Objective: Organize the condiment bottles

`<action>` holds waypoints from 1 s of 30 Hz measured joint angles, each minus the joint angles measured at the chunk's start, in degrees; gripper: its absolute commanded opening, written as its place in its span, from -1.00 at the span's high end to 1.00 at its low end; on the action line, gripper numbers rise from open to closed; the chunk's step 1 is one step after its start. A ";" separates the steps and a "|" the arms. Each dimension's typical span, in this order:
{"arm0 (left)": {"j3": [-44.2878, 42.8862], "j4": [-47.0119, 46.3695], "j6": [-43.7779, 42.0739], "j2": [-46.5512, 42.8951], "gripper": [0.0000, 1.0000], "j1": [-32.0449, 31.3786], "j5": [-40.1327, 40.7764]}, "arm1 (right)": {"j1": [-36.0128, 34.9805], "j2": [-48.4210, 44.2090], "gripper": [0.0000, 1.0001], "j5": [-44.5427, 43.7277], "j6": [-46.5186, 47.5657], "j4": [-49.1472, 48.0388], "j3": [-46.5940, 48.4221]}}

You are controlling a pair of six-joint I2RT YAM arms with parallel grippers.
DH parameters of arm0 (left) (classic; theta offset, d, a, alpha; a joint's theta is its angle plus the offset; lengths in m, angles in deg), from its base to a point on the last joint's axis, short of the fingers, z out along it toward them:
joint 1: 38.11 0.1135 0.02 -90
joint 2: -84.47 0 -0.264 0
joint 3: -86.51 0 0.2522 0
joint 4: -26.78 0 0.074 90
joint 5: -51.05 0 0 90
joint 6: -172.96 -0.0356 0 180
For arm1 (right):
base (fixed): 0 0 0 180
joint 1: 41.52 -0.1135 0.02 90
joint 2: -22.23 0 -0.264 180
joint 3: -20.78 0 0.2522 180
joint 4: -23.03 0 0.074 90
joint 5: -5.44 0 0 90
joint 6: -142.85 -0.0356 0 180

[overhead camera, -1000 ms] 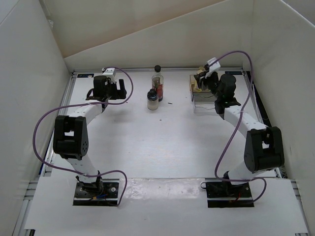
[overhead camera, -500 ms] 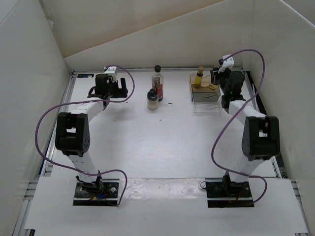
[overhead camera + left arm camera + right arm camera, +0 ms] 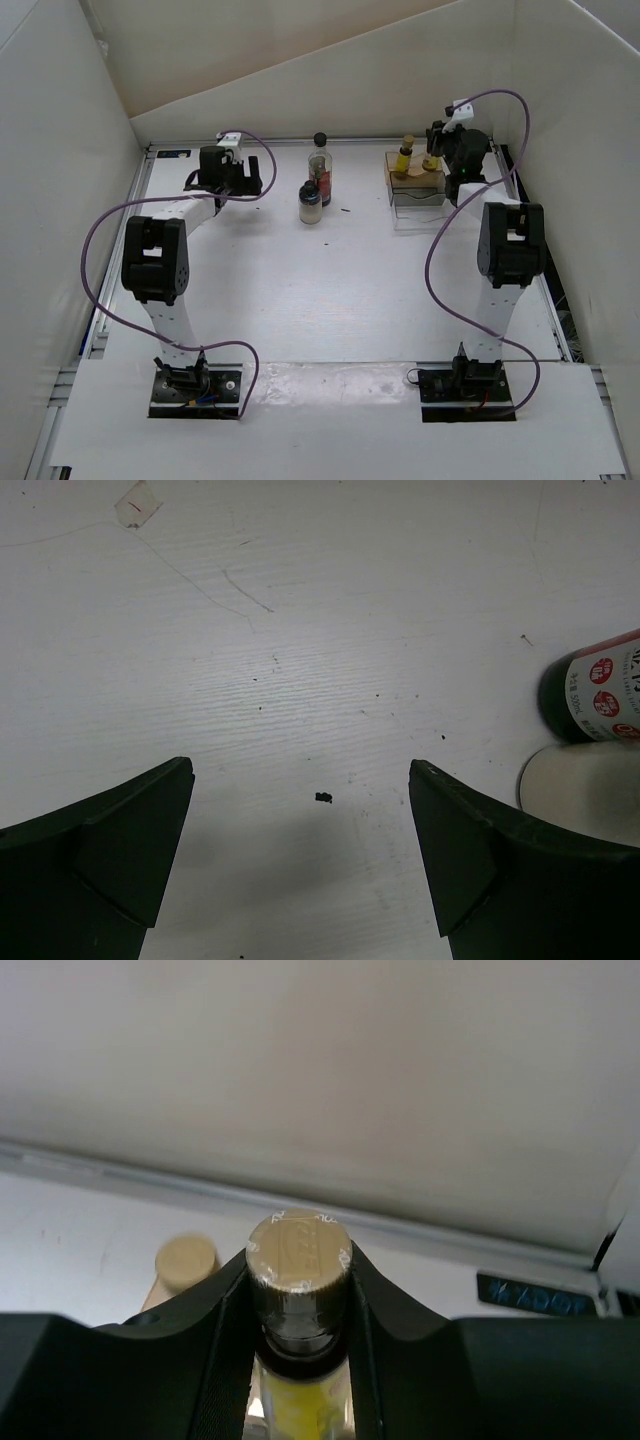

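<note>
On the far left of the white, finely scratched tabletop (image 3: 330, 290), the left tool (image 3: 222, 185) hangs low with its two dark, wedge-shaped fingers (image 3: 110, 860) spread wide and nothing between them. Only bare, speckled surface lies beneath.

Right of it, near the middle of the far edge, stands the tall bottle (image 3: 320, 162). It is a slim clear cylinder with a round black cap, dark red contents and a label with red round marks. The squat jar (image 3: 310, 205) stands touching or just beside it on the near side, short, pale-bodied and black-capped.

Further right sits the rack (image 3: 415, 190), a clear-walled box with a brown top. The left yellow bottle (image 3: 405, 156) stands upright at its far left, with a flat tan cap.

The right tool (image 3: 437, 152) is closed snugly on the neck of the right yellow bottle (image 3: 298, 1260). Its black fingers (image 3: 200, 1330) press both sides under the ribbed tan cap. The bottle is upright at the rack's far right end. Whether it rests on the top I cannot tell.
</note>
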 measured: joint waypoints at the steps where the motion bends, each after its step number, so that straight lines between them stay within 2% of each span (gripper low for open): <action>1: -0.33 0.07 -0.04 0.35 -0.99 -0.02 -0.02 | 0.07 0.35 1.00 0.00 -0.02 0.00 1.38; 12: -1.97 0.55 -0.11 2.78 -0.99 -0.02 -0.02 | 0.42 4.57 1.00 0.13 -0.48 -0.09 10.91; 30: -3.78 1.20 -0.20 3.69 -0.99 -0.17 -0.02 | 0.42 9.79 1.00 0.15 -2.36 1.16 11.08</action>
